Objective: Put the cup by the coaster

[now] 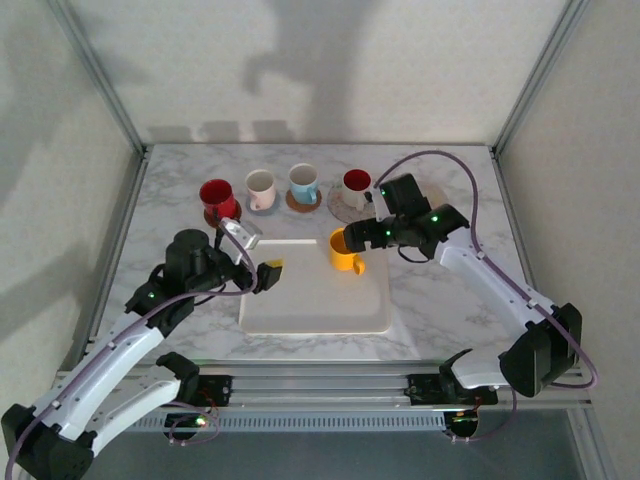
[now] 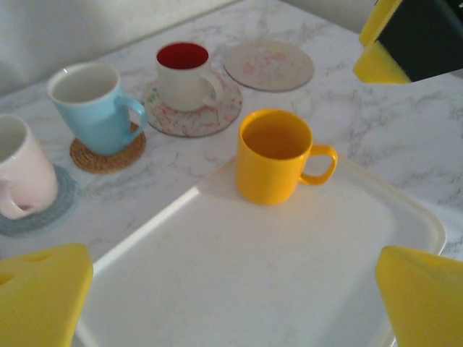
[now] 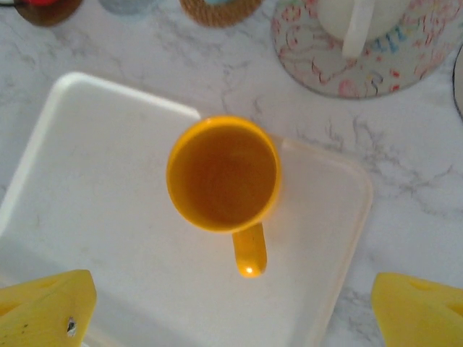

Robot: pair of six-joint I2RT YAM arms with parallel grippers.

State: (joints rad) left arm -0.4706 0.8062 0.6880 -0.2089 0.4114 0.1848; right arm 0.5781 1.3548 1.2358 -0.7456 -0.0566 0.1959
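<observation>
Yellow cup (image 3: 223, 173) at tray (image 3: 108, 238) far-right corner; near half bare. Right gripper (image 3: 231, 307) overhead, wide; left gripper (image 2: 231, 300) wide, seemingly at left edge.

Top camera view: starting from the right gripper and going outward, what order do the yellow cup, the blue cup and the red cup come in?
1. Yellow cup, at the far right corner of the tray, right next to the right gripper.
2. Blue cup, in the middle of the back row.
3. Red cup, at the row's left end.
</observation>
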